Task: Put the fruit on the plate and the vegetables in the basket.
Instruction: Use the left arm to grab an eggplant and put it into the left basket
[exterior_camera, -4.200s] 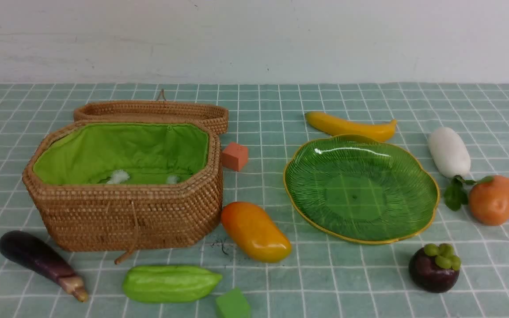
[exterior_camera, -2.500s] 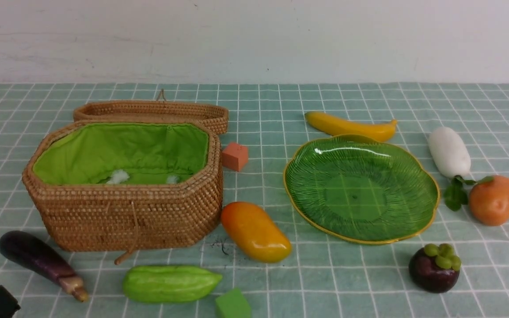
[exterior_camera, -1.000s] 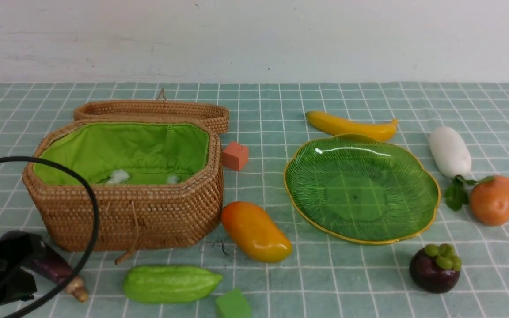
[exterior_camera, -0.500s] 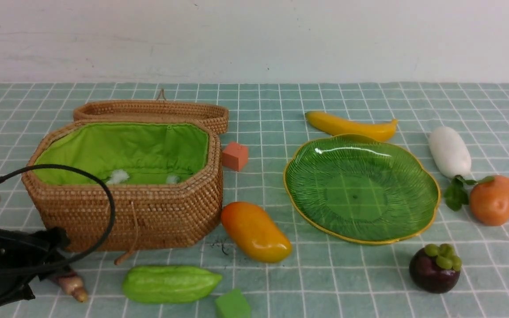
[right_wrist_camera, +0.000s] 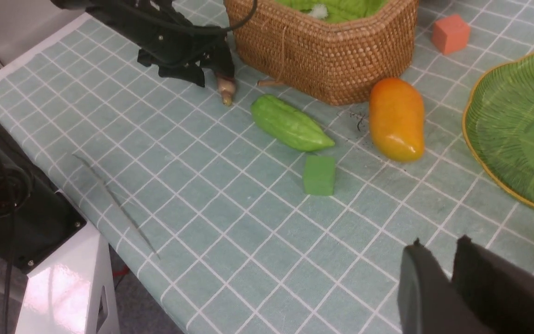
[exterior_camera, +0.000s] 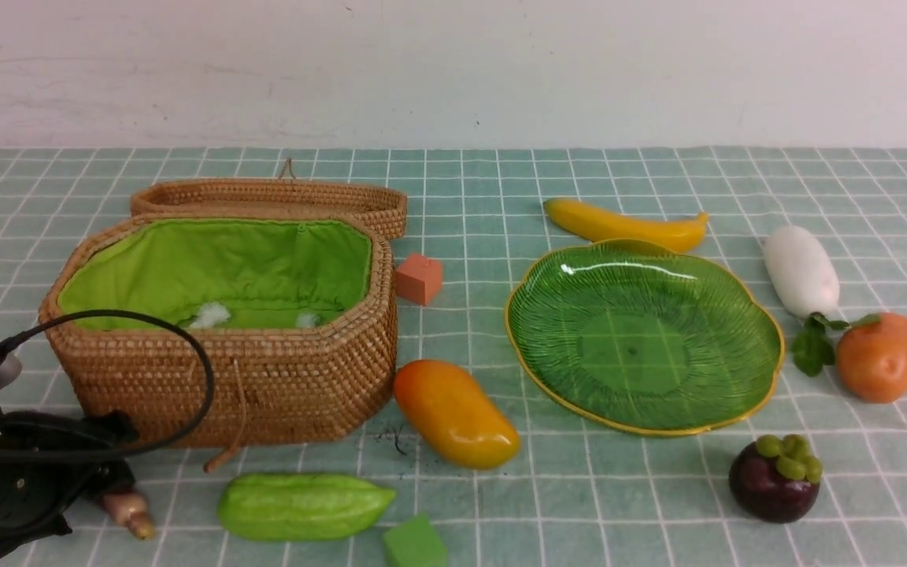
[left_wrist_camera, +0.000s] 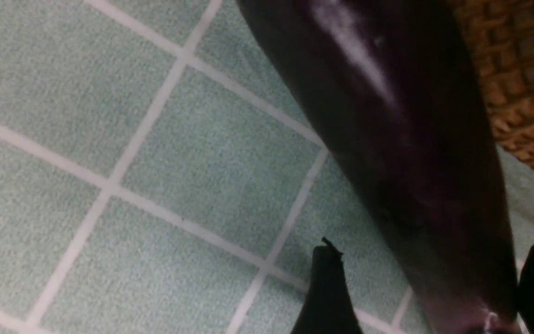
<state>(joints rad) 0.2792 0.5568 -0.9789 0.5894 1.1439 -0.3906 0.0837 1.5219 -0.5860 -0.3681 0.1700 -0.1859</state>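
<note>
Plainly, the left end effector (left_wrist_camera: pixel 434 283) gapes around the smooth, tapering, glossy purple aubergine (left_wrist_camera: pixel 401 139).

Green tiled tabletop (exterior_camera: pixel 564 504) with basket (exterior_camera: pixel 217 386), plate (exterior_camera: pixel 642 339), fruit, vegetables, blocks.

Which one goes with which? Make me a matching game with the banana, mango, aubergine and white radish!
1. banana
2. mango
3. aubergine
4. white radish

A. between the open jaws of the left gripper
B. just behind the green plate
C. right beside the leafy orange-brown piece
D. between basket and plate

1-B, 2-D, 3-A, 4-C
</note>
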